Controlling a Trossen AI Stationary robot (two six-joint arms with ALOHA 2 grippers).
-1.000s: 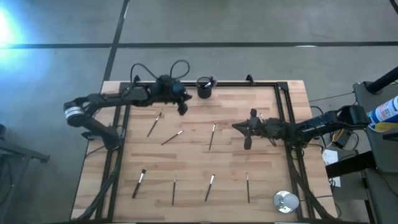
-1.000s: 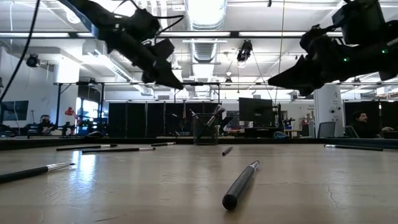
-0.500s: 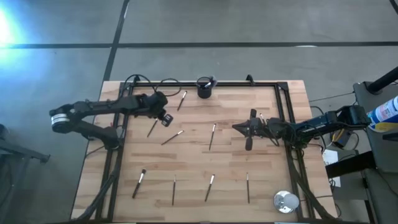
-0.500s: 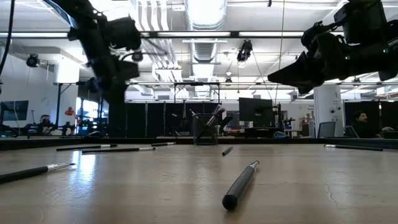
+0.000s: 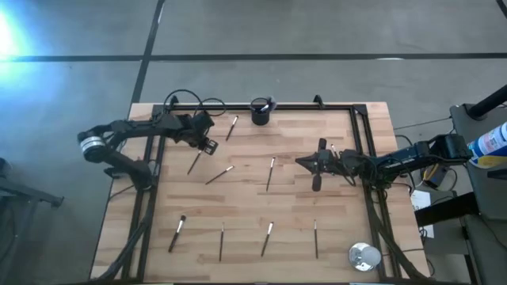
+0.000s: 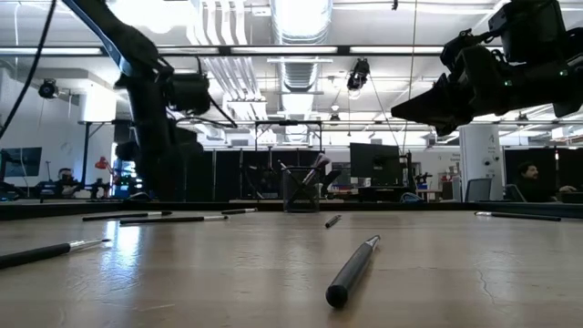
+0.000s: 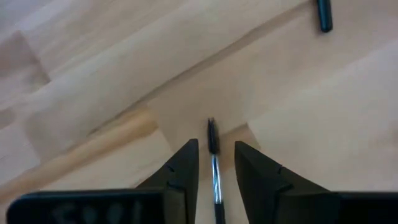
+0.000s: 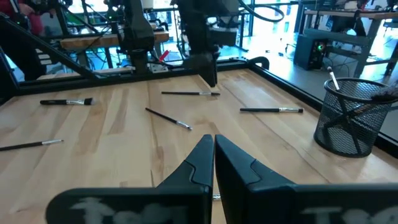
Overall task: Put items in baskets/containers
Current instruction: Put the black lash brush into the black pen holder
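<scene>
— Where's your left gripper (image 7: 214, 165)?

— Low over the desk (image 5: 317, 134) near its far left, fingers slightly spread astride a dark-handled brush (image 7: 213, 146), not touching it.

— And the cup (image 5: 261, 112)?

— At the far edge, some brushes in it; others lie scattered.

— Your right gripper (image 8: 213, 152)?

— Pressed together, empty, hanging above the desk's right side.

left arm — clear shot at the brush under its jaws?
Probably yes. The left gripper is open above the brush, which lies lengthwise in the gap between its jaws, with only bare table around it.
</scene>
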